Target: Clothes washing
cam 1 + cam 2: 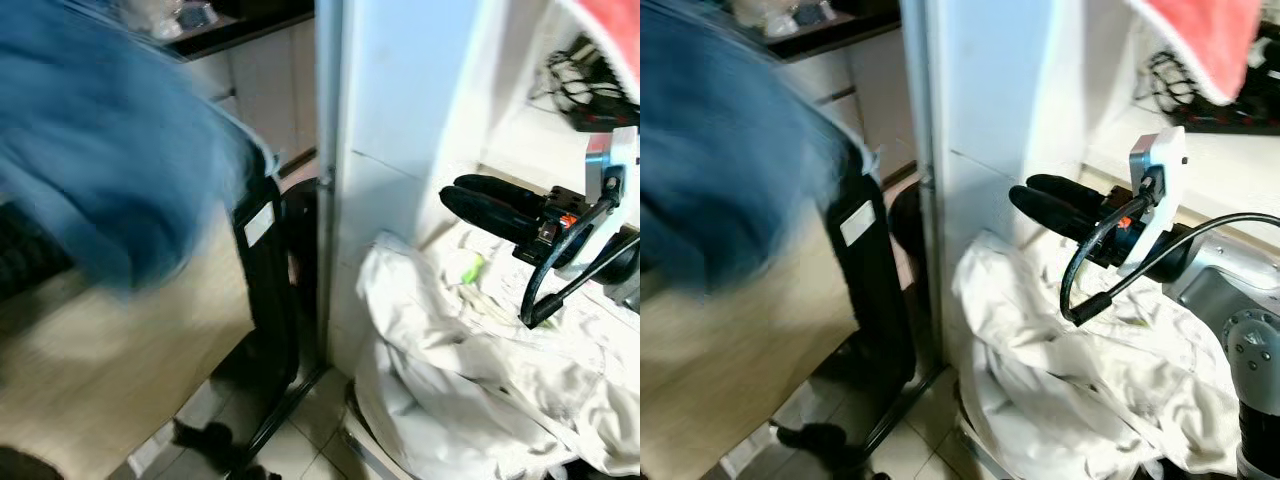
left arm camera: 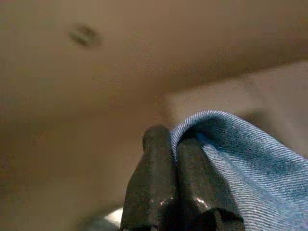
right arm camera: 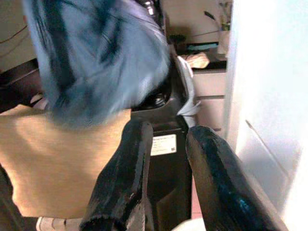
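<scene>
Blue denim held aloft, white laundry below.
Eye views: blurred denim [image 1: 110, 150] hangs upper left; white cloth [image 1: 1090, 380] heaped under right hand [image 1: 450, 198]. Left wrist: left hand [image 2: 175, 144] pinches twill denim. Right wrist: right hand parted, empty.

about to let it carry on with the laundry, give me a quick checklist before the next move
1. Left gripper hold on the blue denim garment: ok, fingers pinched shut on the fabric.
2. Right gripper free: ok, fingers apart, nothing between them.
3. Right gripper above the white clothes pile: ok, hovering, not touching.
4. Denim clear of the black appliance: cannot tell, garment is blurred.
5. Washer opening ready: cannot tell, no drum or door can be made out.
</scene>
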Controlling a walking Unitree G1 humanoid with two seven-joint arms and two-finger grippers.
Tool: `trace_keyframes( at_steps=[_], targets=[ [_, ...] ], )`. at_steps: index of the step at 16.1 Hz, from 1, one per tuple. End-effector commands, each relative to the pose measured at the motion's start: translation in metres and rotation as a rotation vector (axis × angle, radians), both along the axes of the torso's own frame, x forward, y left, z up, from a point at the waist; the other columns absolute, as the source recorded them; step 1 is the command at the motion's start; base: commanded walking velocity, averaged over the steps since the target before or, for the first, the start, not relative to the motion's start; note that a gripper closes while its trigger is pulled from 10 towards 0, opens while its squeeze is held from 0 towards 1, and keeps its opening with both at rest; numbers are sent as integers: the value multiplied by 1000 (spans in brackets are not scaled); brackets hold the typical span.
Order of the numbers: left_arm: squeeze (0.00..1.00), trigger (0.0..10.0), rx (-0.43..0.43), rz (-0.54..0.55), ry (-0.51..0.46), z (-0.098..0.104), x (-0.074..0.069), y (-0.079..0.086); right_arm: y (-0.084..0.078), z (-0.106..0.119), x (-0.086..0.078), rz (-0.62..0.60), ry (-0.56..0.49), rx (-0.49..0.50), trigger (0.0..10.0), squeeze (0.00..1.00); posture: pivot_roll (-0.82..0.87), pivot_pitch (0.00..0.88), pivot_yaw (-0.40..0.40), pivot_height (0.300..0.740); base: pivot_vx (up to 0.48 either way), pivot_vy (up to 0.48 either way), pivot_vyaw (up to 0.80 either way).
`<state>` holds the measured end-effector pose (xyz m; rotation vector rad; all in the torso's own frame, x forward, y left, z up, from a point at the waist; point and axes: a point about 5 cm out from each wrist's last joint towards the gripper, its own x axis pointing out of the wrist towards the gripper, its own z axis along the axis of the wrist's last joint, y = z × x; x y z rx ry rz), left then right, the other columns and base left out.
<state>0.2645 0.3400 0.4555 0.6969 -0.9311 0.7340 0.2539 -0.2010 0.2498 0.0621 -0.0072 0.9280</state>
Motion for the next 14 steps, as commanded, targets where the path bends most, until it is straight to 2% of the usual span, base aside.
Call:
trace_keyframes(
  at_steps=[1, 3, 4, 5, 6, 7, 8, 9, 10, 11, 12, 13, 14],
  targets=[
    [0, 0, 57, -24, 63, 0, 11, -10, 5, 4, 0, 13, -33, -11, 10000, 0, -78, 0, 44, 740, 0, 0, 0],
    [0, 0, 26, -278, 445, -49, 63, -29, 12, 0, 3, 28, -27, -17, 10000, 0, -63, 0, 34, 740, 0, 0, 0],
    [0, 0, 29, -309, 536, -65, 74, -35, 13, -2, 4, 31, -25, -20, 10000, 0, -63, 0, 34, 740, 0, 0, 0],
    [0, 0, 13, -410, 719, -104, 93, -49, 16, -5, 5, 37, -18, -38, 10000, 0, -59, 0, 32, 740, 0, 0, 0],
    [0, 0, 11, -455, 882, -139, 105, -59, 19, -10, 5, 40, -3, -79, 10000, 0, -59, 0, 32, 740, 0, 0, 0],
    [0, 0, 53, -425, 1020, -164, 113, -61, 24, -18, 3, 57, 14, -135, 10000, 0, -68, 0, 40, 740, 0, 0, 0],
    [0, 0, 65, -415, 1067, -171, 115, -61, 27, -20, 2, 66, 19, -150, 10000, 0, -68, 0, 40, 740, 0, 0, 0],
    [0, 0, 19, -420, 1063, -171, 118, -58, 31, -22, -2, 86, 25, -149, 10000, 0, -73, 0, 43, 740, 0, 0, 0],
    [0, 0, 9, -449, 1045, -167, 119, -61, 33, -23, -3, 93, 25, -148, 10000, 0, -73, 0, 43, 740, 0, 0, 0],
    [0, 0, -23, -585, 1030, -163, 123, -75, 37, -25, -4, 101, 26, -148, 10000, 0, -73, 0, 44, 740, 0, 0, 0],
    [0, 0, -41, -696, 1062, -166, 126, -89, 40, -28, -4, 102, 29, -154, 10000, 0, -73, 0, 44, 740, 0, 0, 0],
    [0, 0, -38, -717, 1080, -169, 128, -93, 41, -29, -5, 103, 31, -160, 10000, 0, -73, 0, 44, 740, 0, 0, 0],
    [0, 0, -32, -682, 1125, -176, 131, -94, 44, -32, -5, 106, 37, -175, 10000, 0, -81, 0, 52, 740, 0, 0, 0]
  ],
)
